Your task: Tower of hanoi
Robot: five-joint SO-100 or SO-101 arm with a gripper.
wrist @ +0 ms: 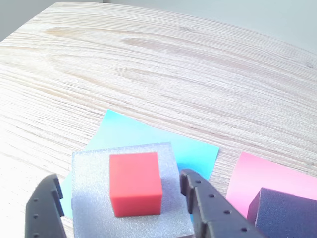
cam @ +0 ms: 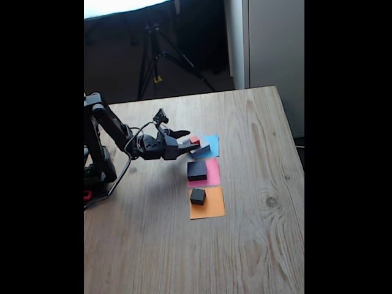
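Observation:
A small red cube (wrist: pixel 134 183) sits on top of a grey-black block (wrist: pixel 89 198), which lies on the blue paper square (wrist: pixel 148 136). My gripper (wrist: pixel 119 179) is open, and its black fingers (wrist: pixel 203 208) stand on either side of that block. In the fixed view the gripper (cam: pixel 188 141) reaches from the left over the blue square (cam: pixel 211 144), at the red cube (cam: pixel 194 140). A larger dark block (cam: pixel 196 170) rests on the pink square (cam: pixel 212 173). A smaller dark block (cam: pixel 198 196) rests on the orange square (cam: pixel 208 208).
The arm's base (cam: pixel 95 177) stands at the left edge of the wooden table (cam: pixel 257 245). A tripod (cam: pixel 156 58) stands on the floor beyond the table's far edge. Bare wood lies to the right of and in front of the paper squares.

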